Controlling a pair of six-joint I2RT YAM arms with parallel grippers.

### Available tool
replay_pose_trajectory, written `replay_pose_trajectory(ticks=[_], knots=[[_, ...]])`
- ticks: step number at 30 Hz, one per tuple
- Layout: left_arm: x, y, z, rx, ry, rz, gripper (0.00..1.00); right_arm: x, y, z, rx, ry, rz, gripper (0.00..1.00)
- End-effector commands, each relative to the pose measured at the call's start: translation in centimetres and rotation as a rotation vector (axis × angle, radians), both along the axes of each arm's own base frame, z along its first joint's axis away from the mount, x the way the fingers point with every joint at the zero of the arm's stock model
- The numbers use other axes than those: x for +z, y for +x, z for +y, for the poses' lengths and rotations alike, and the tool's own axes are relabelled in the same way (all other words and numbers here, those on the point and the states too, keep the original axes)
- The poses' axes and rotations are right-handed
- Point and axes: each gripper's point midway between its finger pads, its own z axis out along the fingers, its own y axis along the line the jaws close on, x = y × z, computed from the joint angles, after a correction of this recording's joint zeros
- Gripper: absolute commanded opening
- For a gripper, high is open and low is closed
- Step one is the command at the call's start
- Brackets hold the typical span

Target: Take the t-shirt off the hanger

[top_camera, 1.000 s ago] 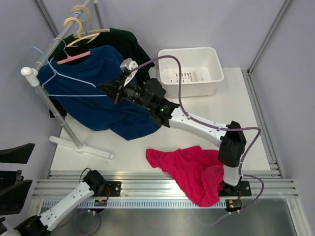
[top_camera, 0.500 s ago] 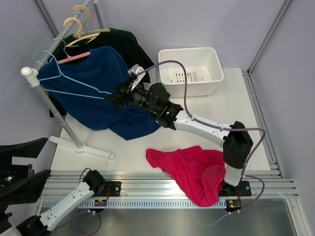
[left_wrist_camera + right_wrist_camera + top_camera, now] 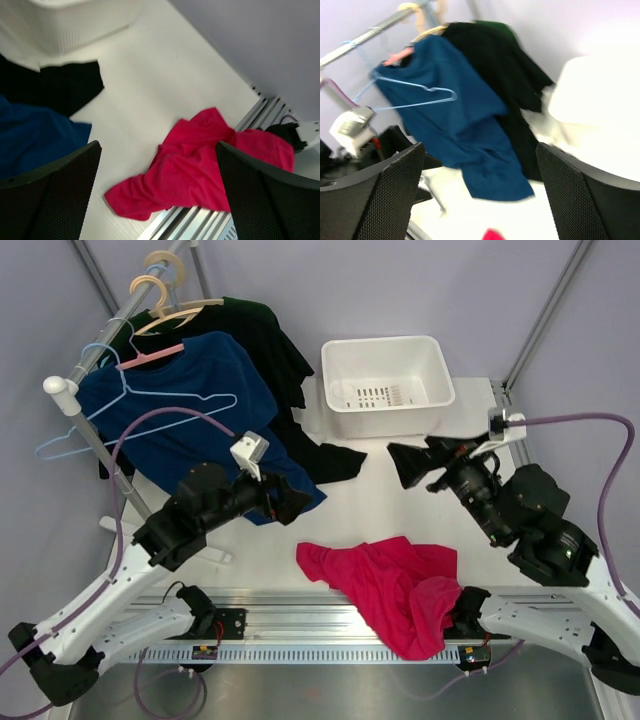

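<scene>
Overhead, a white tabletop [image 3: 380, 490] with two robot arms mounted at its near edge. The crimson-pink t-shirt [image 3: 390, 585] lies crumpled on the near part of the tabletop, well apart from the hanger. Its lower folds spill over the metal rail at the front edge, just beside the right arm's base.

The light-blue wire hanger [image 3: 232, 400] is bare. Its hook sits over the rail of a garment rack [image 3: 110, 465] at the far left, and its triangle hangs tilted in front of a navy blue shirt [image 3: 190, 430]. That shirt hangs on a pink hanger [image 3: 150, 357]. Behind it on the same rail are pale wooden hangers [image 3: 165, 285] and a dark garment [image 3: 260, 335] whose hem trails onto the tabletop. A white plastic basket [image 3: 385, 420] stands at the far side.

The left claw [image 3: 288, 500] hovers near the navy shirt's lower hem. In its wrist view the left claw's two fingers [image 3: 50, 200] are spread wide with nothing between them, and the t-shirt [image 3: 195, 165] lies below.

The right claw [image 3: 412, 462] is raised over the right side of the tabletop and points toward the rack. In its wrist view the right claw's fingers [image 3: 375, 200] also stand wide apart and empty, with the hanger [image 3: 415, 103] and navy shirt beyond, slightly blurred.
</scene>
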Motion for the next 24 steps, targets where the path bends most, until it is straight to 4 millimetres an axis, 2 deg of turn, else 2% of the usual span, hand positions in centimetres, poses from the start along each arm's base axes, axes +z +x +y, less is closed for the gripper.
replay_pose_trajectory(ticks=[1,3,4,5,7,8,10,11,12,13,14,15,18,22,24], knots=[[1.8,1.0,-0.8,0.027,-0.102,-0.055,0.99,-14.1,0.0,-4.8,-0.227,-0.282,0.360,1.00],[-0.8,1.7,-0.6,0.070,-0.074,-0.019,0.99,-17.5,-0.7,-4.7,-0.214,-0.316,0.429,0.99],[-1.1,1.9,-0.7,0.085,-0.099,-0.008,0.99,-20.3,-1.3,-4.2,-0.200,-0.333,0.508,0.99],[-3.9,2.0,-0.7,0.100,-0.078,0.030,0.99,-21.9,-1.6,-4.4,-0.212,-0.350,0.561,0.99],[-5.6,2.2,-1.1,0.103,-0.095,0.047,0.99,-26.6,-2.9,-4.6,-0.225,-0.426,0.709,0.99],[-7.6,2.3,-1.0,0.116,-0.066,0.068,0.99,-27.8,-3.2,-4.2,-0.205,-0.437,0.734,0.99],[-9.0,2.5,-0.8,0.134,-0.037,0.082,0.99,-31.1,-4.6,-3.2,-0.128,-0.479,0.816,1.00],[-9.5,2.7,-0.5,0.151,-0.030,0.077,0.99,-31.4,-4.8,-1.9,-0.075,-0.458,0.827,0.99],[-10.4,2.7,-0.4,0.153,-0.014,0.078,0.99,-32.9,-5.4,-1.4,-0.048,-0.470,0.874,0.99],[-10.5,2.7,-0.2,0.159,-0.012,0.071,0.99,-33.5,-6.4,-0.2,0.027,-0.464,0.913,0.99],[-10.6,2.8,0.1,0.172,-0.008,0.068,0.99,-34.4,-6.5,0.7,0.056,-0.475,0.942,0.99],[-11.2,2.7,0.3,0.175,0.003,0.070,0.99,-35.0,-7.0,1.1,0.082,-0.493,0.963,0.99],[-11.2,2.4,0.9,0.184,-0.004,0.046,0.99,-36.8,-7.6,1.4,0.061,-0.579,0.972,0.99],[-12.3,2.2,2.1,0.213,0.008,0.026,0.99,-39.3,-9.1,3.8,0.146,-0.620,0.995,1.00],[-11.8,2.2,2.4,0.219,0.006,0.005,0.99,-40.4,-9.0,4.5,0.134,-0.643,1.012,0.99]])
